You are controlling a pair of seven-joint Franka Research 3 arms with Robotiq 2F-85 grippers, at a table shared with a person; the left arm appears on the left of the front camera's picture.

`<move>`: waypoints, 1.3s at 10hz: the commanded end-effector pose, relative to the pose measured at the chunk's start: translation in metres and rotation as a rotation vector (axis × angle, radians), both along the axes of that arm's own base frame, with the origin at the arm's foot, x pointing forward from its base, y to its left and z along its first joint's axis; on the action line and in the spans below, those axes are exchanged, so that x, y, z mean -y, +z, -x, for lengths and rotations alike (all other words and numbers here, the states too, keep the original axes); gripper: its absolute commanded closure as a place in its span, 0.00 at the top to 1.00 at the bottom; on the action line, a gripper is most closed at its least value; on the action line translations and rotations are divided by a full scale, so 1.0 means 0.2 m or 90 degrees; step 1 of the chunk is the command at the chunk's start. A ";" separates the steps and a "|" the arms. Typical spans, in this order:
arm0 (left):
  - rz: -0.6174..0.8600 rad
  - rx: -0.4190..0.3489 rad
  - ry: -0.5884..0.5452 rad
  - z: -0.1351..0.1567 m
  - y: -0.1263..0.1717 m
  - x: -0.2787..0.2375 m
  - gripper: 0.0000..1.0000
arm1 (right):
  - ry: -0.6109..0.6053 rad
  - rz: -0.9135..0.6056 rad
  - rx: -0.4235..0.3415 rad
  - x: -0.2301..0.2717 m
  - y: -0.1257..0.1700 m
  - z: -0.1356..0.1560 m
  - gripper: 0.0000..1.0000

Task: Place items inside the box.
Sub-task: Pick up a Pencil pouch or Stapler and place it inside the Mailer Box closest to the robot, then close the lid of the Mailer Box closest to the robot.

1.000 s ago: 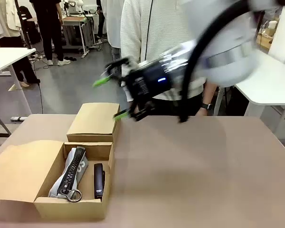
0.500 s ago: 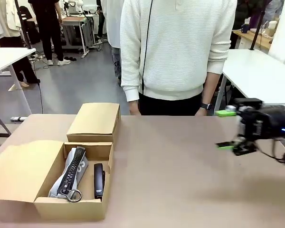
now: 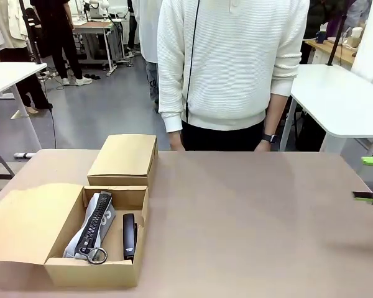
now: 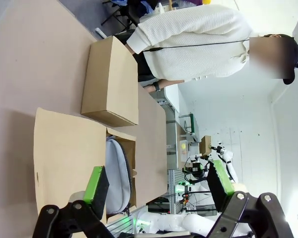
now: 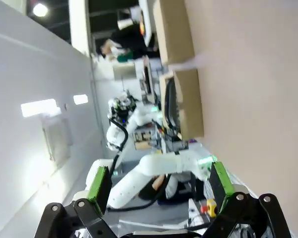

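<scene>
An open cardboard box sits at the table's near left. Inside it lie a grey zip pencil case and, to its right, a black stapler. My right gripper hangs at the far right edge of the front view, well away from the box, open and empty. In the right wrist view the right gripper has its jaws spread wide, with the box far off. My left gripper is open too, off to the left, outside the front view.
A person in a white sweater stands at the far side, hands down at the table edge. A closed brown cardboard part lies behind the box. A wide flap spreads to the box's left. Bare tabletop stretches across the middle and right.
My right arm has swung from above the table's middle, near the box, out to the far right edge. Its jaws stayed open and empty. The box's contents have not moved.
</scene>
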State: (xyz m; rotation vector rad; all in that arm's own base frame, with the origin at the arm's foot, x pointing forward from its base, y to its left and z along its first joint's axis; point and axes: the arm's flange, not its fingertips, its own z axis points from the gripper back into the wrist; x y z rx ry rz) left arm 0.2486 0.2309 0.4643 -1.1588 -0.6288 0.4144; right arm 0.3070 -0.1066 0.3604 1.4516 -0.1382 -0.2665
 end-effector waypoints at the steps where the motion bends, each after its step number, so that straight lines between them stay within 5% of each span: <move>1: 0.005 0.016 -0.002 0.00 -0.01 0.01 1.00 | 0.044 0.013 -0.023 -0.12 0.00 -0.04 1.00; 13: 0.000 0.000 0.000 0.00 0.00 0.00 1.00 | 0.044 0.013 -0.023 -0.12 0.00 -0.04 1.00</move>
